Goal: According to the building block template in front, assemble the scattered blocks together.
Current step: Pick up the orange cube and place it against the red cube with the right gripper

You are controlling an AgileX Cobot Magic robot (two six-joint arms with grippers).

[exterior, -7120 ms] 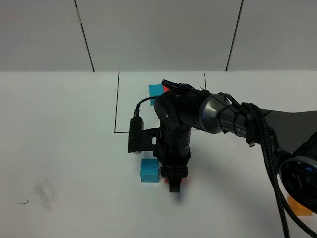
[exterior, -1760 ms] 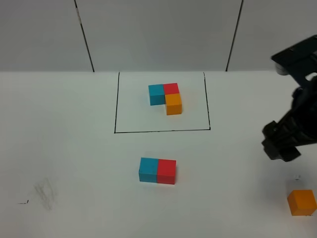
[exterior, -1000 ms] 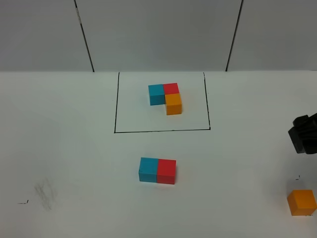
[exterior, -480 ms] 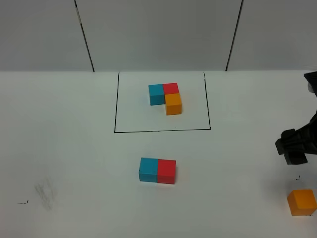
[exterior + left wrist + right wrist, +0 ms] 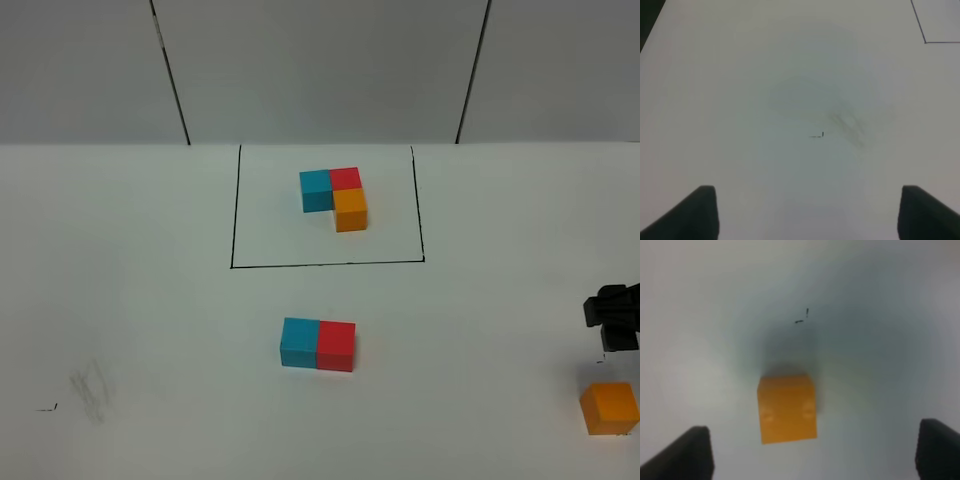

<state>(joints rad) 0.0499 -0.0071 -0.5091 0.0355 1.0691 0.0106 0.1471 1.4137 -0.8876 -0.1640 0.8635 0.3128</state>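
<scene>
The building block template (image 5: 334,196), a blue, red and orange L, sits inside the black drawn rectangle at the back. Below it, a loose blue cube (image 5: 299,342) and red cube (image 5: 336,345) stand side by side, touching. The loose orange cube (image 5: 609,408) (image 5: 787,408) lies alone at the front right. My right gripper (image 5: 810,452) hovers over the orange cube, open, both fingers wide of the cube and not touching it; only a dark part of that arm (image 5: 615,315) shows at the right edge. My left gripper (image 5: 807,212) is open over bare table.
The white table (image 5: 150,300) has a faint smudge (image 5: 92,385) (image 5: 847,122) and a small pen mark (image 5: 816,135) at the front left. Another small pen mark (image 5: 802,316) lies just beyond the orange cube. A grey panelled wall stands at the back.
The right arm has moved toward the front right, closer to the orange cube. The blue and red cubes and the template have stayed put.
</scene>
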